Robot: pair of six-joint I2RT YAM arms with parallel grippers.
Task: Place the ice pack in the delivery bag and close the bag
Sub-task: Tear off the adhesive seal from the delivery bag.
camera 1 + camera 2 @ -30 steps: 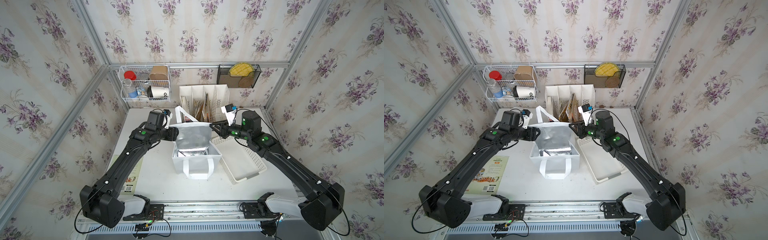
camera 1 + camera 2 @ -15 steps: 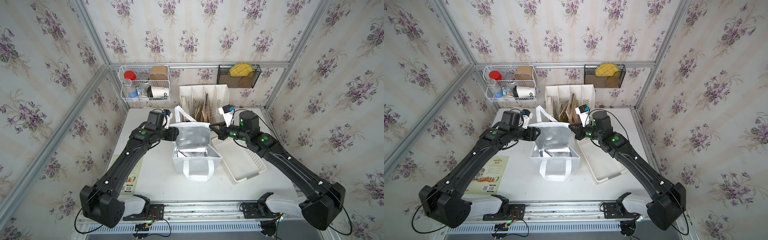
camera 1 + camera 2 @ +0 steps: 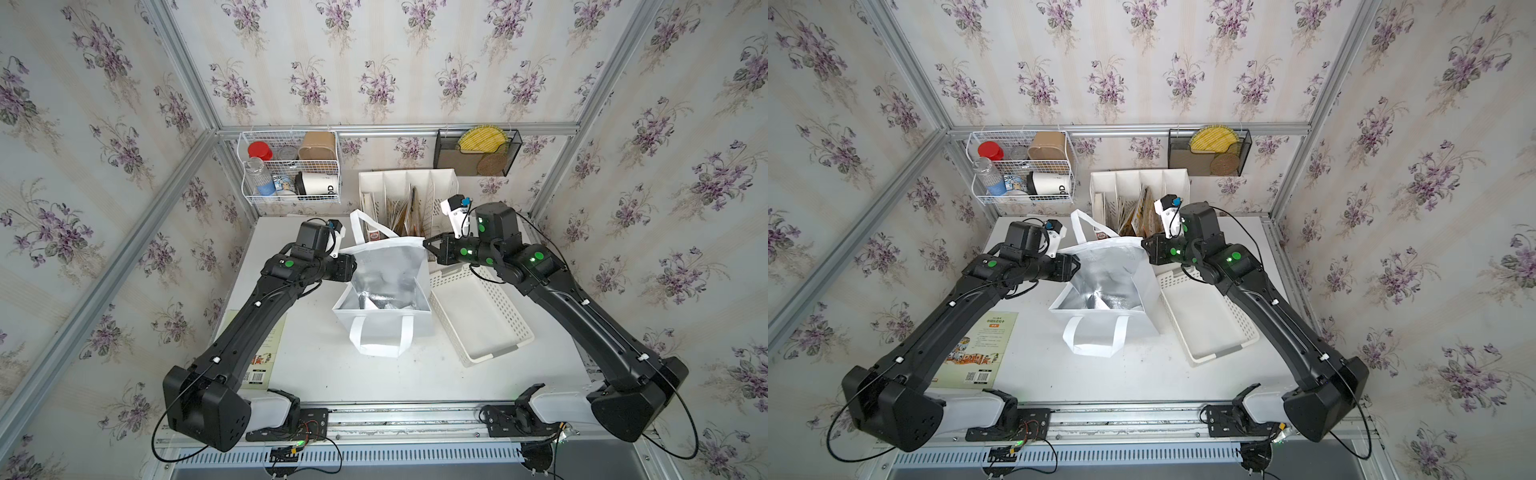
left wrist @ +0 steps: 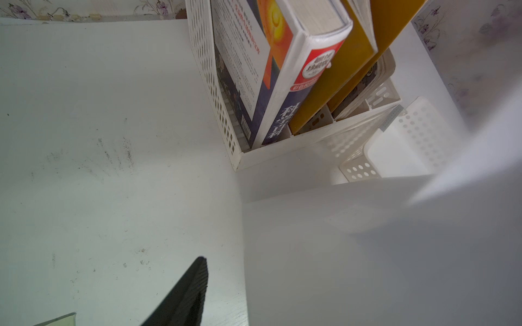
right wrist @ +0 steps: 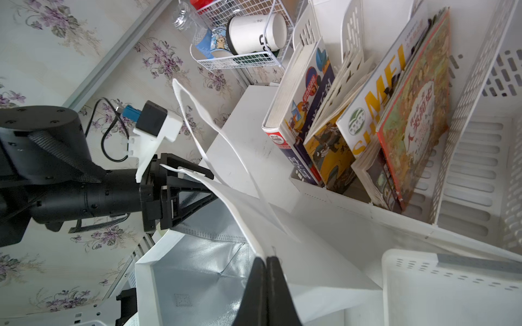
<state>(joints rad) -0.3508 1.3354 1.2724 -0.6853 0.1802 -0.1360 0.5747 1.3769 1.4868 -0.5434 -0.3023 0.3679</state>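
Ice pack: can't positively ID it. Nothing like it on the table (image 3: 332,374) or in the basket (image 3: 478,320). A dark crumpled patch (image 3: 376,301) on the foil floor of the bag (image 3: 386,266) may be it, but it's too small to call. The bag stands upright mid-table, mouth up, with the basket just beside it on the right arm's side and the book rack (image 3: 407,195) close behind.

Right gripper (image 5: 266,258): jaws together, pinched on the bag's far rim at its corner. Left gripper (image 5: 214,186): jaws apart, straddling the opposite far corner. The fabric sits between the fingers, and the right wrist view shows it isn't clamped.

My read: the step is getting both far corners held so the mouth can be spread. Notes:
- Close the left jaws fully on the rim before any pull. Tension from one side just skews a soft bag.
- Bite the hem only, deep enough that the fabric can't slip out.
- The far strap (image 5: 197,124) comes down well short of the right pinch, so it isn't caught in. A trapped strap would mean an uneven pull.
- Pull outward, level, equal on both sides.
- Don't lift. The bag looks light and will likely tip or drag, and the rack and basket leave little room.
- If that patch is the pack, keep the base planted so it stays put.
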